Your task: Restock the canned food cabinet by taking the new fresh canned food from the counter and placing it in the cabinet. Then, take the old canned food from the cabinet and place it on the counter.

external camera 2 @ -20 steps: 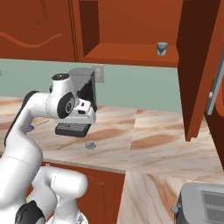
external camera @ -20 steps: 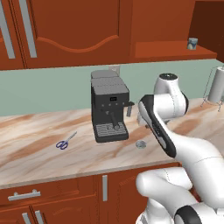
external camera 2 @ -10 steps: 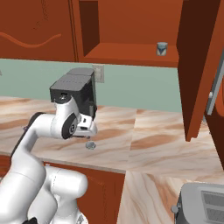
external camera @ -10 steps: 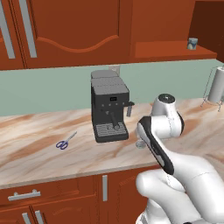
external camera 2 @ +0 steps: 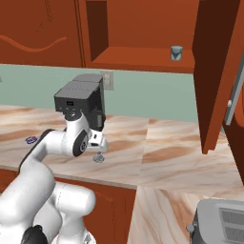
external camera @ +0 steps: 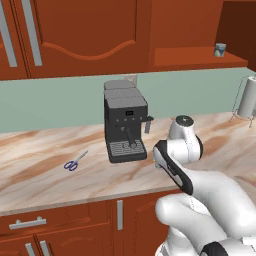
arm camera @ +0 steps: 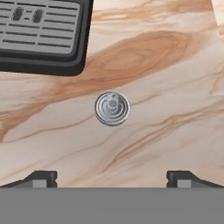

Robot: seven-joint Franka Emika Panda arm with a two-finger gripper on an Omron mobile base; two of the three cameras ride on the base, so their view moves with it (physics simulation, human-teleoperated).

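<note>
The new fresh canned food, a flat silver tin [arm camera: 112,108], lies on the marbled counter [arm camera: 170,61] just in front of the coffee machine's drip tray. My gripper [arm camera: 112,179] hangs open straight above it, one fingertip on each side and apart from it, nothing held. From the right base view the tin [external camera 2: 98,158] sits under my downward-pointing gripper [external camera 2: 98,148]. The old canned food, a small bluish can [external camera 2: 176,53], stands upright on the shelf of the open cabinet [external camera 2: 138,56]; it also shows at the far right of the shelf [external camera: 219,49].
A black coffee machine [external camera: 125,127] stands just behind the tin. Blue scissors [external camera: 75,161] lie on the counter [external camera: 45,182] to the left. A paper towel roll [external camera: 247,97] is at the far right. An open cabinet door [external camera 2: 214,71] juts out on the right, above a toaster [external camera 2: 221,224].
The arm has folded down and the hand has dropped toward the counter over the tin. The gripper stayed open. The tin and can have not moved.
</note>
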